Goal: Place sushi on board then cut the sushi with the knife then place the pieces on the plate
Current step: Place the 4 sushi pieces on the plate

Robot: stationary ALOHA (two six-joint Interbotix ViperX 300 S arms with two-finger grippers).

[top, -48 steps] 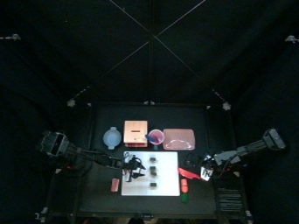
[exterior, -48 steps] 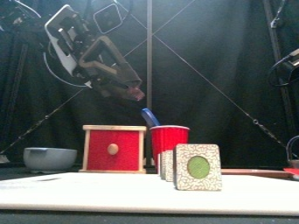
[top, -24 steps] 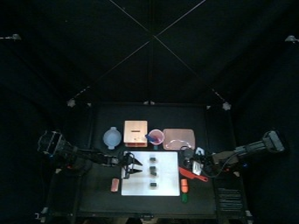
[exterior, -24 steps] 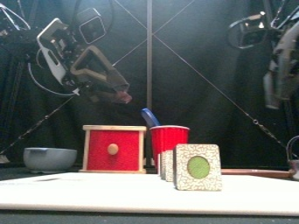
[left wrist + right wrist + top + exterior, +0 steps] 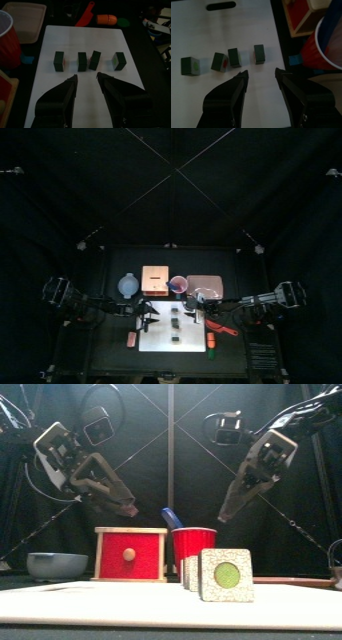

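Observation:
Four dark green sushi pieces stand apart in a row on the white cutting board, and they also show in the right wrist view as sushi pieces. In the front view the sushi pieces stand near on the board. My left gripper hangs open above the board's left part. My right gripper hangs open above its back right part. Neither holds anything. The red knife lies just right of the board. A blue knife sticks out of the red cup. The pink tray lies behind the board.
The wooden box with a red drawer front stands behind the board beside the cup. A blue-grey bowl sits at the back left. An orange and green toy lies by the red knife. A small red toy lies left of the board.
The right arm has swung in from the side, and both grippers now hang over the board near the sushi. The right one travelled farthest. The sushi pieces have not moved.

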